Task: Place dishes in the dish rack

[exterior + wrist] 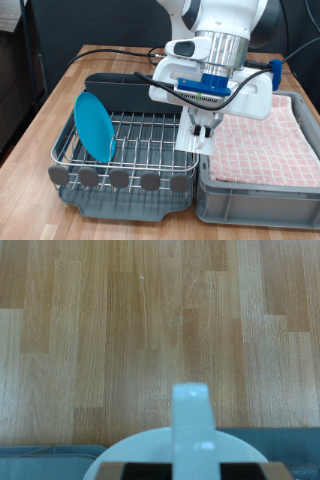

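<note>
The dish rack (140,135) is a silver wire grid on a dark grey tray with a tall back compartment, at the exterior view's left. The blue plate (96,125) stands upright in the rack's left side. My gripper (203,128) hangs over the rack's right edge, next to the tub, and is shut on the white cup (189,135), which is held above the wire grid. In the wrist view the cup's round white rim (130,448) fills the bottom edge, over wooden table. The wooden spoon is out of view.
A grey tub (255,185) lined with pink checked cloth (265,140) stands right beside the rack, on the exterior view's right. Black cables run across the wooden table (100,55) behind the rack. The arm's white body hides the middle back.
</note>
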Robot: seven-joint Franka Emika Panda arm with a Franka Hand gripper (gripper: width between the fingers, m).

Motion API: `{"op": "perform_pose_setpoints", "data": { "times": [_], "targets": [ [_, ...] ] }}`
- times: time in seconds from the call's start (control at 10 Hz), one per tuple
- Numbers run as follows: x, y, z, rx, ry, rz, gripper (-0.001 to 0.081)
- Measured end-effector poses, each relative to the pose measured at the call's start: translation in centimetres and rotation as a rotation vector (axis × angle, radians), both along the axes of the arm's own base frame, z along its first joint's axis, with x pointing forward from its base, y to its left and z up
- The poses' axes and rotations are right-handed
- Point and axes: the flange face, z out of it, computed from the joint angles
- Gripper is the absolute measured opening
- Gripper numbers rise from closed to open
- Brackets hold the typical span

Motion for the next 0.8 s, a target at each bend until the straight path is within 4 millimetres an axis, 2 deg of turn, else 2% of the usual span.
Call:
{"op": "perform_pose_setpoints", "data": {
  "times": [0.8],
  "targets": [
    [2.1,-1.3,-3.6,0.037,0.036,0.015,0.0071]
  ]
}}
